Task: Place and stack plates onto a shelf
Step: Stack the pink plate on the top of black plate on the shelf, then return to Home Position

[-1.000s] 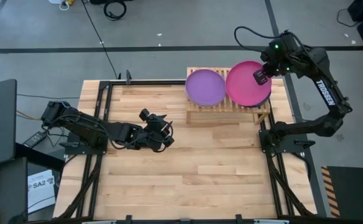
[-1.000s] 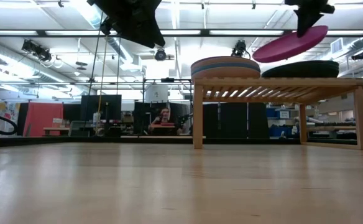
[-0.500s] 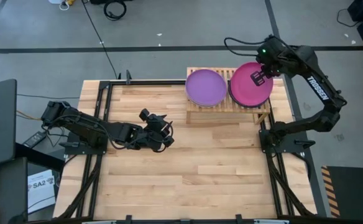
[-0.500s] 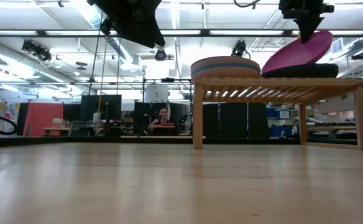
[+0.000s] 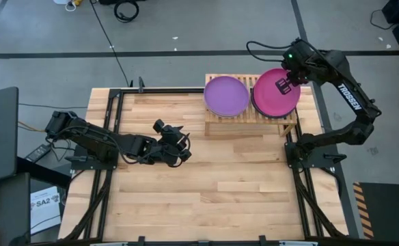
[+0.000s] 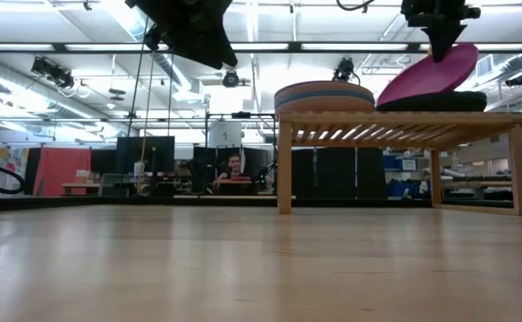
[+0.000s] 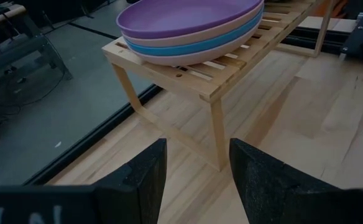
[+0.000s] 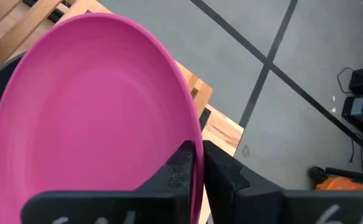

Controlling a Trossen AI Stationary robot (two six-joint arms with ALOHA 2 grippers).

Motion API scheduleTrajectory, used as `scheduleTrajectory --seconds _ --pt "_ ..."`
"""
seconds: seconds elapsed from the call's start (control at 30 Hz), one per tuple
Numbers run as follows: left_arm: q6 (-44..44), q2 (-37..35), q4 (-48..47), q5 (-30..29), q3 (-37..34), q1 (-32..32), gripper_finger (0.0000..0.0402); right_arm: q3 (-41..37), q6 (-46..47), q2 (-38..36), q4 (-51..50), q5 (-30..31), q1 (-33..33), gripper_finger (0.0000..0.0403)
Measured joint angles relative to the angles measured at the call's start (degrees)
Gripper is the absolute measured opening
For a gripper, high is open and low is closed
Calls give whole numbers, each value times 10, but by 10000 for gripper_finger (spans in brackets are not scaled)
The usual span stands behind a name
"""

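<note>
1. Magenta pink plate [image 5: 274, 92]: tilted, not flat. Low view shows its lower edge resting on the black plate [image 6: 433, 101] beneath, and its far edge raised toward the gripper above. Also seen in the right wrist view [image 8: 88, 118], filling most of the frame ahead of the fingers.
2. Right gripper [image 5: 286, 83]: clamped on the rim of the magenta pink plate. In the right wrist view the two dark fingers [image 8: 180, 171] pinch the plate's edge between them, with the plate extending forward from the fingertips. In the low view the gripper [image 6: 440, 40] hangs directly above the raised rim.
3. Black plate: lies flat on the shelf [image 5: 251, 117], directly below the gripped plate; only its edge shows.
4. Second stack, beside the gripped plate and apart from it: purple plate [image 5: 225, 95] on top. Left wrist view shows the purple plate [image 7: 188, 15] over blue and peach layers; exact count cannot be told.
5. Shelf: light-wood slatted rack at the far edge of the table [image 5: 199, 184], under the right gripper. Both stacks sit on it side by side.
6. Left gripper [image 5: 175, 147]: waiting over the table, well apart from the shelf, which lies ahead of its fingers. Fingers [image 7: 141, 177] spread apart, nothing between them.
7. Background, low view: a person [image 6: 235, 166] seated far behind the table.
</note>
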Motion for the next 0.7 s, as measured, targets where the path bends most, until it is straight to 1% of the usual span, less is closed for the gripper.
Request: scheduleTrajectory --seconds 0.2,0.53,0.7 --pt "0 0 0 0 0 0 181 0 0 0 0 0 0 68" --pt "0 0 0 0 0 0 181 0 0 0 0 0 0 140" --pt "0 0 0 0 0 0 181 0 0 0 0 0 0 167"
